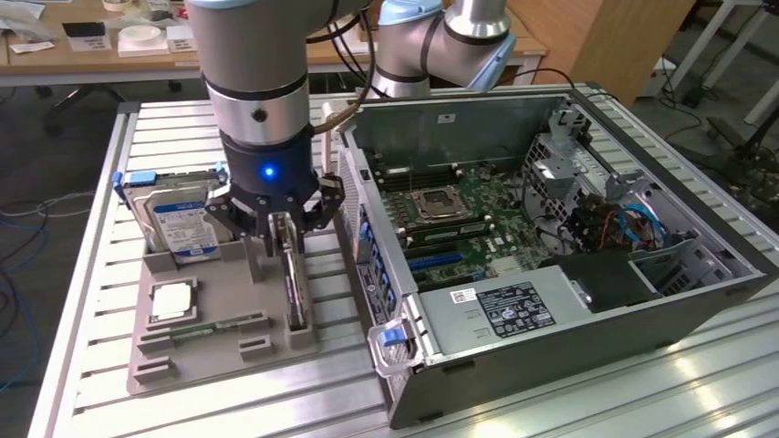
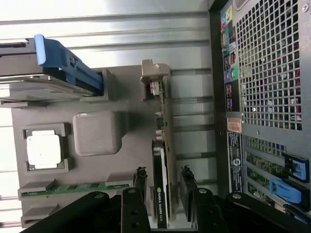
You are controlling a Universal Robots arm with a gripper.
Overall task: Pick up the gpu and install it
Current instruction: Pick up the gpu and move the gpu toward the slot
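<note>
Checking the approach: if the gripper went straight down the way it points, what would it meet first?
Likely the thin black-faced green gpu card standing on edge in the grey plastic holder: the gripper hangs over it, open fingers straddling it. Depth is unclear.

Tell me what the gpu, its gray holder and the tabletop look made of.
The gpu: green circuit board with a black, probably plastic, face and a dull silver, metal-looking end. The gray holder: matte with no shine, likely molded or printed plastic. The tabletop: bright slatted metal, perhaps aluminium, judging by its brushed glare.
</note>
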